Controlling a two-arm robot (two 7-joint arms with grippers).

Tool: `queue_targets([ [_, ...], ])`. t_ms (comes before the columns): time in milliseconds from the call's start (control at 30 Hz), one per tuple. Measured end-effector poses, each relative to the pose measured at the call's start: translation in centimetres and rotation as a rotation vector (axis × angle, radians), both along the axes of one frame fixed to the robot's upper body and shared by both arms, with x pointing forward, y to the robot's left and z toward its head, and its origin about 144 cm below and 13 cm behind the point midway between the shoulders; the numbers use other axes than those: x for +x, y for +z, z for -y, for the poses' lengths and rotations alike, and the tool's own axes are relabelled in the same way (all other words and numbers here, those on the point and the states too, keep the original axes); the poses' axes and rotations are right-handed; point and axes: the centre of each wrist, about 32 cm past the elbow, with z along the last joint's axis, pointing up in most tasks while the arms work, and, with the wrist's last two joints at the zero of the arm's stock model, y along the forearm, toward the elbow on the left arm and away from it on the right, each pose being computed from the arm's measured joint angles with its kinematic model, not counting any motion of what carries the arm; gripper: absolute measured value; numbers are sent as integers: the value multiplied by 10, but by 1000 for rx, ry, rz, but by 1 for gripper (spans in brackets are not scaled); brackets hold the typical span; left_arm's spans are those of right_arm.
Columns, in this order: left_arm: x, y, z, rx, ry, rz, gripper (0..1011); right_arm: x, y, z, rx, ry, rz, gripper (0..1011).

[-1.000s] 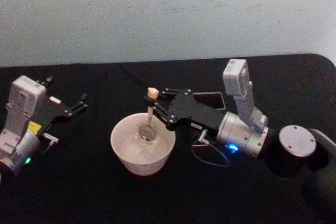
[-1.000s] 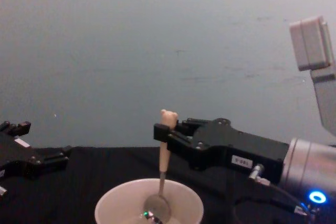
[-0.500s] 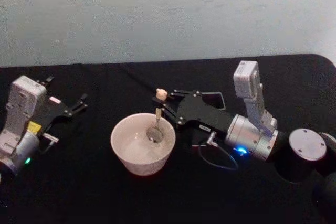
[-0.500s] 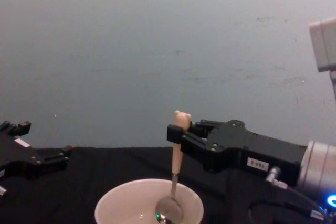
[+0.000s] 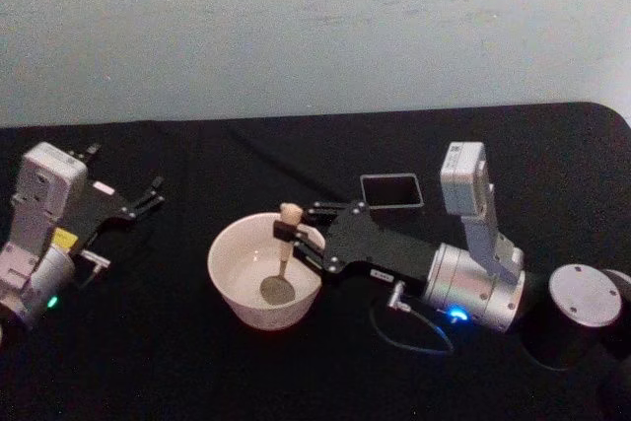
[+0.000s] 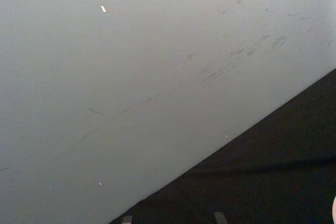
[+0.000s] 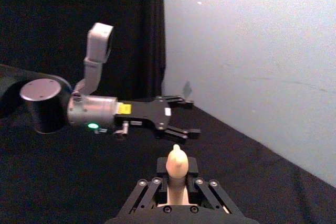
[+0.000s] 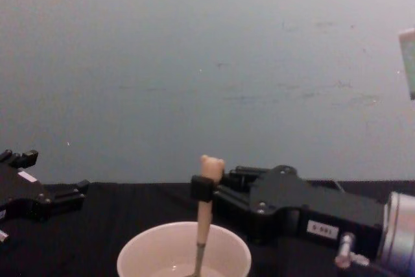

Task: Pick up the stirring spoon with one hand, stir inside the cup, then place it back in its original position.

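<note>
While the right hand (image 5: pixel 293 235) grips the stirring spoon (image 5: pixel 283 258), now swung nearer in the cup (image 5: pixel 225 246), the left hand (image 5: pixel 120 176) idles open

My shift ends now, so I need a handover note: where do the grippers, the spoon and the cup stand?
Right gripper: shut on the stirring spoon, roughly upright, bowl down inside the cup.
Left gripper: open, parked at the left of the table.
Done: spoon picked up and in the cup.
Left: finish stirring, then put it back, probably in the dark square holder behind the right gripper.
</note>
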Motion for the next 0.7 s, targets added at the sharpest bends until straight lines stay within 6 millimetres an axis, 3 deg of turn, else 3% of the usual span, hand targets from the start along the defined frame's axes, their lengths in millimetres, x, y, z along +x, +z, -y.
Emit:
queue_targets([
  [400, 0, 0, 0, 0, 0, 0, 1001, 12, -1, -26, 21, 0, 10, 197],
  [700, 0, 0, 0, 0, 0, 0, 1001, 25, 0, -26, 4, -48, 38, 197],
])
